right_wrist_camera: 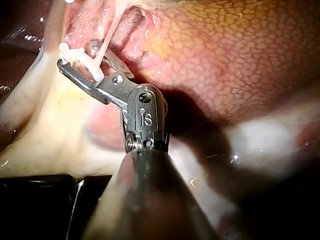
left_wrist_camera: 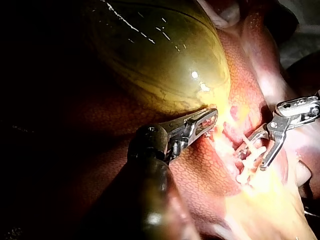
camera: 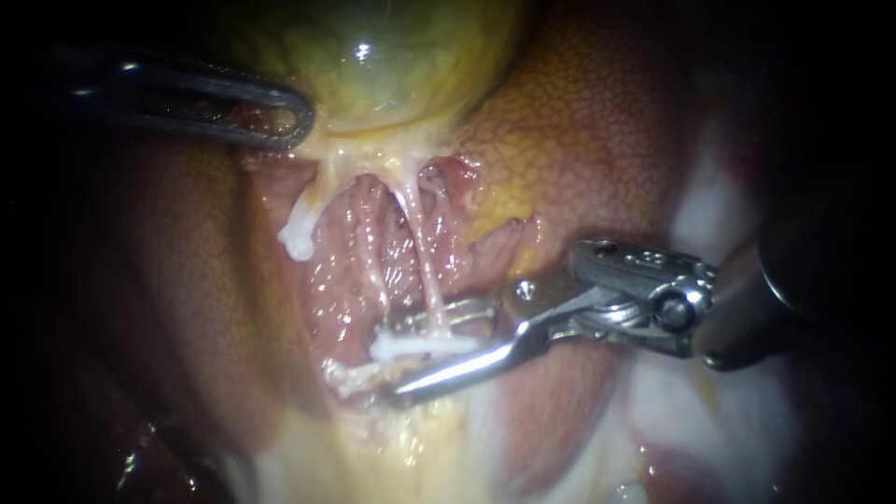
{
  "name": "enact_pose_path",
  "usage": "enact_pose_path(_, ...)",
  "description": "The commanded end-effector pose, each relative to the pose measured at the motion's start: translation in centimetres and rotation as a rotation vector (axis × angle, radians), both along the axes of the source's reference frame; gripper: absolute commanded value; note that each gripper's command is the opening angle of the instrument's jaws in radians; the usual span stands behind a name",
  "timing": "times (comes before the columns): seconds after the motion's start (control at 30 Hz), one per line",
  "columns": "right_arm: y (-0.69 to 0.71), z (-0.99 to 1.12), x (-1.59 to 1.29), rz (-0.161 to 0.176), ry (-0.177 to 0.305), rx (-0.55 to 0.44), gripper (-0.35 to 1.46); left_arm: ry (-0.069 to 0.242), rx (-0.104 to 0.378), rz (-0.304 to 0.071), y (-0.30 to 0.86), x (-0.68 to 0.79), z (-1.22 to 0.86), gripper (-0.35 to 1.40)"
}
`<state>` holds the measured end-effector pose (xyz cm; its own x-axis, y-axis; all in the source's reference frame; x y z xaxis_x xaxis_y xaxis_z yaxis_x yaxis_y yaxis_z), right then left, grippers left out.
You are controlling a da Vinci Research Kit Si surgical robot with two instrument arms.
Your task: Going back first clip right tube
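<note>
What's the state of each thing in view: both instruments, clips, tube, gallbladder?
gallbladder: full, intact.
right tube: taut, uncut.
clip: closed across the right tube.
second clip: closed on a strand further left.
left instrument: jaws shut on the gallbladder's lower edge.
right instrument: jaws open, one on each side of the clip.

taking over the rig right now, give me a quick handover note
Left instrument: jaws shut on the gallbladder at its lower edge.
Right instrument: jaws open, one on each side of the white clip.
Done: that clip sits across the right tube; a second clip lies further left.
Left to do: back the right instrument away, probably straight out so it does not snag the clip.
</note>
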<state>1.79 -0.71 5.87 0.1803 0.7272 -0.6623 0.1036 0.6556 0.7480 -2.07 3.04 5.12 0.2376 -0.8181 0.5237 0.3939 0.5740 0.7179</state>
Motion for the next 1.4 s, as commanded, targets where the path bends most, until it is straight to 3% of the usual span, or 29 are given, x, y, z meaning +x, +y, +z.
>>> enact_pose_path(0.03,0.01,0.00,-0.02,0.013,-0.005,-0.031,0.50,-0.001,-0.001,0.001,0.00,0.00,0.00,-0.35)
enact_pose_path(0.13,0.00,-0.02,-0.12,0.041,-0.020,-0.152,0.50,-0.001,-0.001,0.002,0.00,0.01,0.00,-0.35)
enact_pose_path(0.23,-0.01,-0.05,-0.21,0.042,-0.038,-0.241,0.50,-0.001,-0.001,0.002,0.00,0.02,0.00,-0.35)
enact_pose_path(0.33,0.00,-0.12,-0.36,-0.001,-0.088,-0.368,0.50,-0.001,-0.001,0.002,0.00,0.03,0.00,-0.35)
enact_pose_path(0.43,0.07,-0.25,-0.52,-0.053,-0.135,-0.442,0.50,-0.002,-0.001,0.002,0.00,0.03,-0.01,-0.35)
enact_pose_path(0.5,0.11,-0.34,-0.62,-0.067,-0.155,-0.473,0.50,-0.002,-0.001,0.003,0.00,0.04,-0.01,-0.35)
enact_pose_path(0.83,0.29,-0.81,-1.02,-0.081,-0.242,-0.545,0.50,-0.002,0.004,0.000,0.00,0.04,0.00,-0.35)
enact_pose_path(0.93,0.33,-0.83,-1.04,-0.068,-0.260,-0.546,0.50,-0.002,0.004,0.000,-0.01,0.04,0.00,-0.35)
enact_pose_path(1.17,0.31,-0.82,-1.04,-0.074,-0.253,-0.547,0.50,0.000,0.001,-0.003,-0.03,-0.01,0.06,-0.35)
enact_pose_path(1.4,0.31,-0.82,-1.05,-0.080,-0.246,-0.545,0.50,0.002,-0.010,-0.004,-0.14,-0.25,0.30,-0.35)
